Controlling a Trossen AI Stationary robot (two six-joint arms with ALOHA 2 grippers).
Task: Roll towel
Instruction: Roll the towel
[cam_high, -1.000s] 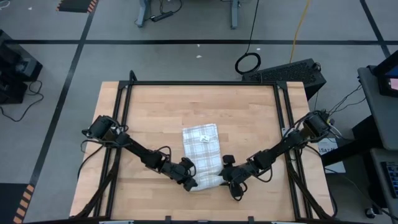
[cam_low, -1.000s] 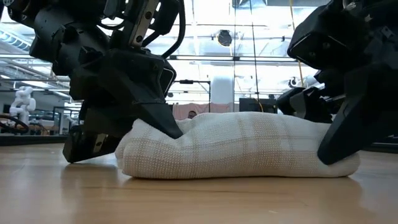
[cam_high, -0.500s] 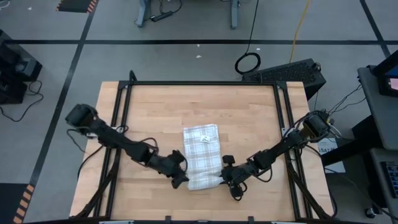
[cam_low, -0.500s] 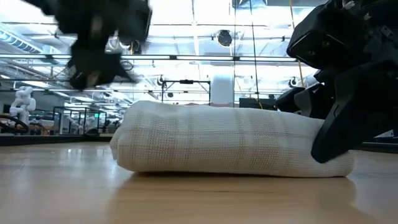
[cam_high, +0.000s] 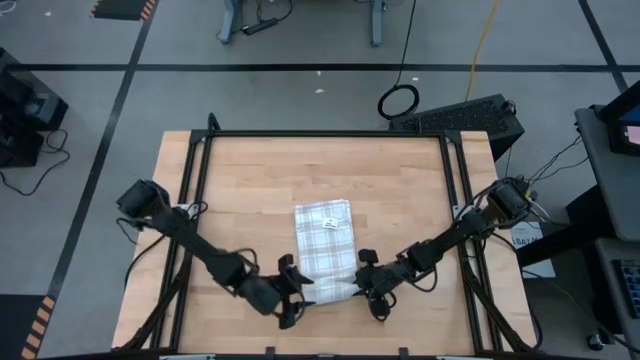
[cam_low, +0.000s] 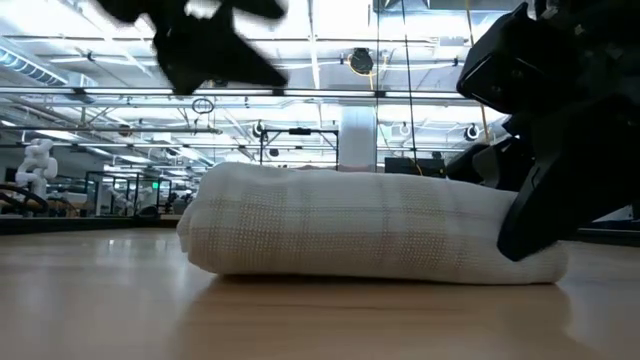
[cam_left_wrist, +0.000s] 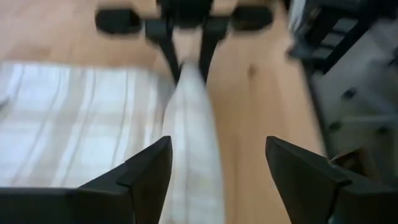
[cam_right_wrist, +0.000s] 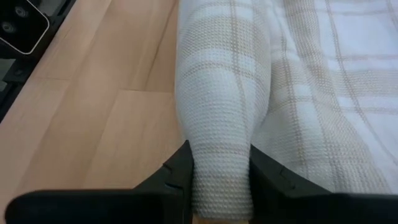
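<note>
1. The towel lies on the wooden bench, near its front edge and about midway between the two arms.
2. Its far part is spread flat, check pattern up, with a small white label showing on top.
3. Its near part is rolled into a thick roll that runs across the bench from left to right.
4. The right end effector is at the right end of the roll, low on the bench.
5. Its two dark fingers are clenched on the roll's end; in the right wrist view the cloth bulges out from between them.
6. In the low view the right arm's dark body covers the roll's right end.
7. The left end effector is near the left end of the roll, just off the cloth and apart from it.
8. Its fingers are spread wide and released, with nothing between them; in the left wrist view the roll lies ahead, running away toward the right end effector at its far end.
9. In the low view the left arm shows only as a dark blurred shape above the roll's left end, clear of the cloth.
</note>
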